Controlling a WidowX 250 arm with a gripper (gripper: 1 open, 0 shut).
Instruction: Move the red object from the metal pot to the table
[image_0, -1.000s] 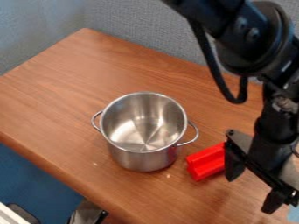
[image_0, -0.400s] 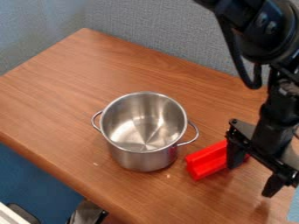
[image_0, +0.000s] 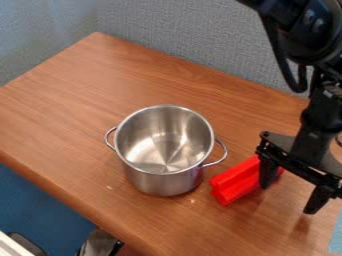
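Red object out on the table, end effector spread and shifted aside

Camera view: the end effector (image_0: 290, 192) has shifted toward the right side of the picture over the last second, uncovering more of the red object (image_0: 235, 184). Its fingers are spread, one overlapping the red object's outer end, the other well off to the side. Whether that nearer finger touches it cannot be told. The red object lies on the table (image_0: 100, 85), just beside the metal pot (image_0: 162, 183) below its right handle (image_0: 218, 155), turned slightly from how it lay a second ago; the pot has not moved. The transfer looks done, and only backing away seems left.

The pot stands nearer the table's front-left edge than its back edge by the grey partition (image_0: 201, 35). Wood stretches from the pot toward the far-left corner. Retreating upward looks safest; a sideways sweep toward the pot could nudge the block or catch the handle.
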